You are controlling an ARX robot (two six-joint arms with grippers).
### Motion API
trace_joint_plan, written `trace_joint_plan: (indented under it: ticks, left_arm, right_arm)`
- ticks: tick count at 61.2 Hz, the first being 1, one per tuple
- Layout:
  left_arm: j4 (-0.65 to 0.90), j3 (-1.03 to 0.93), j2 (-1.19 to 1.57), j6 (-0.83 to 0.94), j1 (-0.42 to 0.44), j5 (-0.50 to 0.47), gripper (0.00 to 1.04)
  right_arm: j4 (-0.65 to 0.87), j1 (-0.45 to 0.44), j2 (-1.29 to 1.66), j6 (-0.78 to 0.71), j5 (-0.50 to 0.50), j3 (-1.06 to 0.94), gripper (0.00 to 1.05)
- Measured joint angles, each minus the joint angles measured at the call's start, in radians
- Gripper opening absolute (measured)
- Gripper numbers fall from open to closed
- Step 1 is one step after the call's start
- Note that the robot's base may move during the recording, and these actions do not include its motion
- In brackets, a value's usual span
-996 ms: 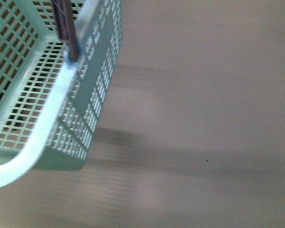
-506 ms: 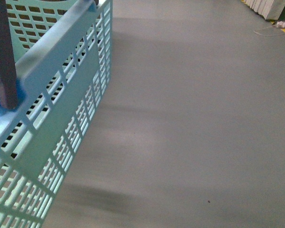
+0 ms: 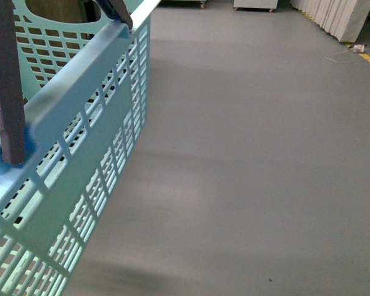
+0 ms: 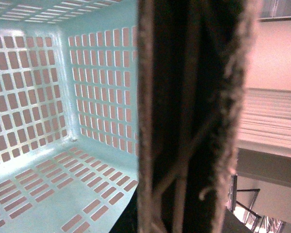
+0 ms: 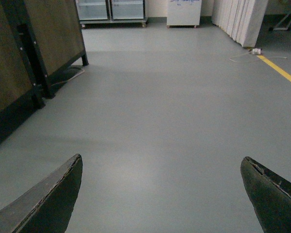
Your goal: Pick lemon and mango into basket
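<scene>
The basket (image 3: 80,123) sits tilted at the front view's left, beside grey floor (image 5: 160,97). Its brown handle (image 4: 194,116) looms blurred, perhaps held; I cannot tell how the left gripper's fingers stand. The right gripper (image 5: 161,158) hangs spread wide

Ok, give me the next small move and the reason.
Probably turn to search for the fruit. None shows in any view, the visible bottom of the basket is bare, and the right gripper has its fingers apart over the open floor, holding nothing.
</scene>
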Motion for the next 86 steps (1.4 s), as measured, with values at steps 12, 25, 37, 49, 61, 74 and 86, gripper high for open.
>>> trace_joint_plan:
  ticks: [12, 25, 37, 49, 61, 74, 86]
  left_arm:
    - [0.0, 0.0, 0.0, 0.0, 0.0, 0.0, 0.05]
    - [0.0, 0.0, 0.0, 0.0, 0.0, 0.0, 0.05]
    - [0.0, 0.0, 0.0, 0.0, 0.0, 0.0, 0.05]
    - [0.0, 0.0, 0.0, 0.0, 0.0, 0.0, 0.05]
    - [0.0, 0.0, 0.0, 0.0, 0.0, 0.0, 0.05]
    - [0.0, 0.0, 0.0, 0.001, 0.0, 0.0, 0.05]
    - [0.0, 0.0, 0.0, 0.001, 0.0, 0.0, 0.05]
  right_arm:
    - [0.0, 0.0, 0.0, 0.0, 0.0, 0.0, 0.96]
    - [0.0, 0.0, 0.0, -0.001, 0.0, 0.0, 0.96]
    - [0.0, 0.0, 0.0, -0.001, -0.001, 0.0, 0.96]
    - [0.0, 0.0, 0.0, 0.0, -0.002, 0.0, 0.96]
    - [0.0, 0.0, 0.0, -0.001, -0.002, 0.0, 0.96]
    - [0.0, 0.0, 0.0, 0.0, -0.002, 0.0, 0.96]
    - [0.0, 0.0, 0.0, 0.0, -0.002, 0.0, 0.96]
